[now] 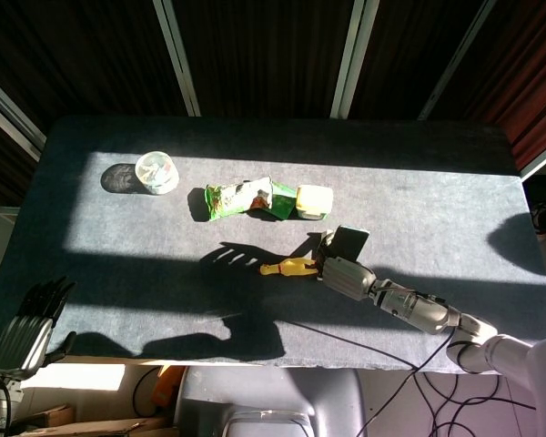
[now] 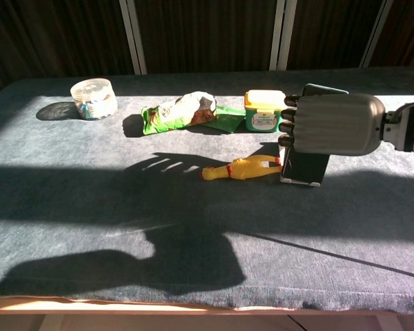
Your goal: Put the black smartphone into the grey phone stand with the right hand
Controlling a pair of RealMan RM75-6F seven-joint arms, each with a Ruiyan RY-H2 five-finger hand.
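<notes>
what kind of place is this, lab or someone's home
Probably a robot test bench, not a home: a grey felt-covered table set with unrelated props such as a rubber chicken, cables hanging off its front edge, and dark slatted panels behind.

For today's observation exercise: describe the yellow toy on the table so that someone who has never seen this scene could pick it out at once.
On the dark grey table, find the row of snack packs at the back, then come toward the near edge from the yellow-lidded tub. Lying there on its side is the rubber chicken, just left of the right hand. It alone is long, thin and yellow-orange, with red at one end.
</notes>
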